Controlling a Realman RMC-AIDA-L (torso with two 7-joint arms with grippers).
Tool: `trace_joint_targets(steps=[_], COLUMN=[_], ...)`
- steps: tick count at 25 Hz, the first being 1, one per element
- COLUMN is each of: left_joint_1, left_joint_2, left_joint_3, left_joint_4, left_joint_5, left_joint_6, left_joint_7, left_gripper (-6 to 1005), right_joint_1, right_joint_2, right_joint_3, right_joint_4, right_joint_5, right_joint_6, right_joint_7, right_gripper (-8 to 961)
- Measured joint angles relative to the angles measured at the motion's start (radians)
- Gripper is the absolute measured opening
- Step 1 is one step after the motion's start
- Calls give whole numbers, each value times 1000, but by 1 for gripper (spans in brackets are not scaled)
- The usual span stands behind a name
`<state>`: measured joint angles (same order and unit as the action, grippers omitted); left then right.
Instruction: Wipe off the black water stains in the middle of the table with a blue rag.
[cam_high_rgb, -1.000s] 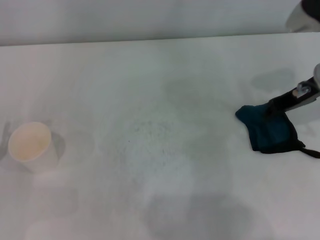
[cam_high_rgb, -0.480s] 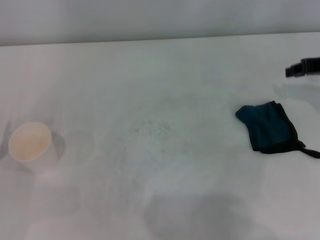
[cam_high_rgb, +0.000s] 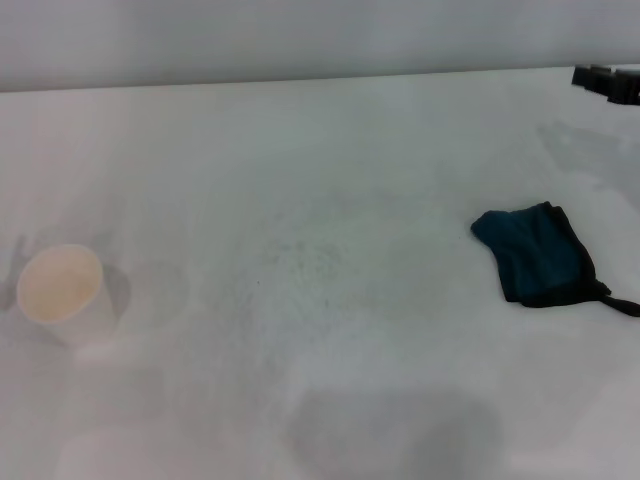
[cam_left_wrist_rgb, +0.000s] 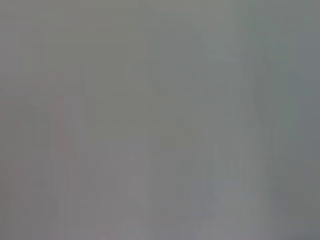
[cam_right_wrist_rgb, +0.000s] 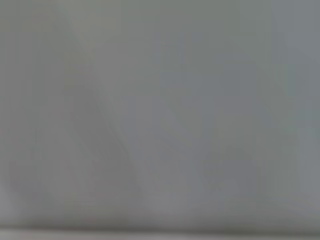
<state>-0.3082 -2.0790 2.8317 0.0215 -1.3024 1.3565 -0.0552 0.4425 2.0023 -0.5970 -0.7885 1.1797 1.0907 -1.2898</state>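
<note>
The blue rag lies crumpled on the white table at the right, with a black strap trailing toward the right edge. Nothing holds it. No dark blotch shows in the middle of the table; I see only faint grey speckling there. A dark part of my right gripper shows at the far right edge, up and away from the rag, not touching it. My left gripper is out of view. Both wrist views show only plain grey.
A white paper cup stands upright near the left edge of the table. A pale wall runs along the table's far edge. Faint grey shadows lie on the near middle of the table.
My right gripper was at the rag's far edge a second ago; it has drawn up and back to the far right corner. The rag stays where it lay.
</note>
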Motion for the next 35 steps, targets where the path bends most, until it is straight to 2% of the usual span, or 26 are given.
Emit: trace_joint_targets(steps=[4, 9, 15, 18, 26, 35], left_joint_1=[-4, -6, -6, -3, 1, 1], left_joint_2=[0, 0, 0, 1, 0, -3], left_joint_3=[0, 0, 0, 0, 0, 0], left_joint_4=[0, 0, 0, 0, 0, 29], left_joint_5=[0, 0, -3, -11, -14, -89], left_joint_6=[0, -1, -1, -1, -1, -5], left_joint_7=[0, 0, 0, 0, 0, 2], left_gripper=[835, 835, 835, 834, 834, 835], right_joint_1=[-33, -51, -53, -40, -30, -18], right_joint_2=[-1, 3, 8, 10, 12, 13], right_joint_3=[2, 2, 3, 3, 3, 3], right_joint_4=[105, 215, 441, 539, 599, 605], right_joint_5=[241, 434, 747, 873, 987, 1004], right_joint_6=[-16, -21, 67, 80, 75, 47], right_joint_7=[-296, -600, -1143, -1323, -1505, -1600], right_gripper=[245, 245, 245, 244, 246, 248])
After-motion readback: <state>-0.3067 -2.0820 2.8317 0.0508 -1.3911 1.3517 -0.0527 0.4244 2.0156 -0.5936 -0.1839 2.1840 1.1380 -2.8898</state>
